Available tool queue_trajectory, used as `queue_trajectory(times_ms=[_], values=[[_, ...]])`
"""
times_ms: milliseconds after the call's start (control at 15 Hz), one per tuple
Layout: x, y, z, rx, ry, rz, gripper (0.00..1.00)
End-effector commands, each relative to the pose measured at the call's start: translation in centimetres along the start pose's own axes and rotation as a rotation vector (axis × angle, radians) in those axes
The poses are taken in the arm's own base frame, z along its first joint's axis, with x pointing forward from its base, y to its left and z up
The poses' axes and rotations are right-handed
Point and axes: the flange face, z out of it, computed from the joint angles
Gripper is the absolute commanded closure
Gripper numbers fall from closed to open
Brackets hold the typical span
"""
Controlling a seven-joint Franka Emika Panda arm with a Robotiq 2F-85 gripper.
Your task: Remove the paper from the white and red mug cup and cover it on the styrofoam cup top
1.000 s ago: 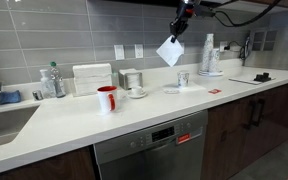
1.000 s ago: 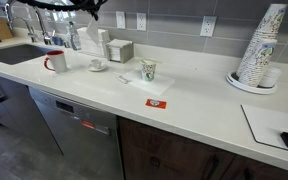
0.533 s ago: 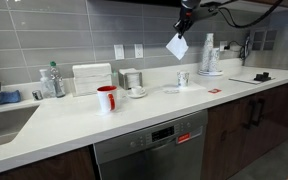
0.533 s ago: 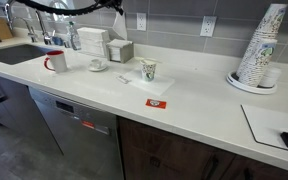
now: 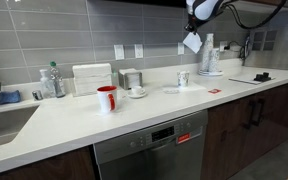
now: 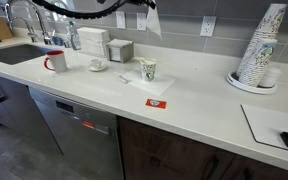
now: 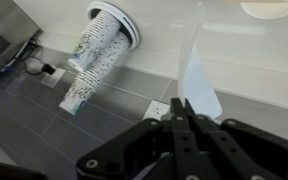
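Observation:
My gripper (image 5: 195, 27) hangs high above the counter and is shut on a white paper (image 5: 192, 43). The paper dangles below it, up near the wall tiles. The wrist view shows the fingertips (image 7: 180, 104) pinched on the paper (image 7: 200, 82). The white and red mug (image 5: 106, 98) stands on the counter far from the gripper, and also shows in an exterior view (image 6: 56, 61). The styrofoam cup (image 5: 183, 78) stands upright and uncovered, below and slightly to one side of the paper. It shows in an exterior view (image 6: 149, 69), with the paper (image 6: 151, 20) above it.
A tall stack of paper cups (image 5: 210, 55) stands on a plate near the gripper and also shows in the wrist view (image 7: 96, 52). A napkin dispenser (image 5: 92, 79), a saucer with a small cup (image 5: 137, 92), a water bottle (image 5: 50, 81), a sink (image 5: 2, 122) and a red card (image 6: 156, 102) are on the counter.
My gripper has risen and carried the paper sideways along the wall, away from the mug, toward the stack of cups. The mug and styrofoam cup have not moved.

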Motion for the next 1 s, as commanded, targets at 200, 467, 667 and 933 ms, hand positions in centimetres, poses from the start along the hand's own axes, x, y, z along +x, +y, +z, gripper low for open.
queue_trajectory(times_ms=[200, 467, 667, 933], values=[[-0.2, -2.9, 2.3, -0.145, -0.048, 0.003, 1.0], [-0.1, -3.5, 2.4, -0.146, -0.052, 0.001, 0.99], [0.0, -3.0, 2.2, -0.151, -0.049, 0.006, 0.99], [0.0, -4.5, 3.8, -0.158, -0.056, -0.012, 1.0]])
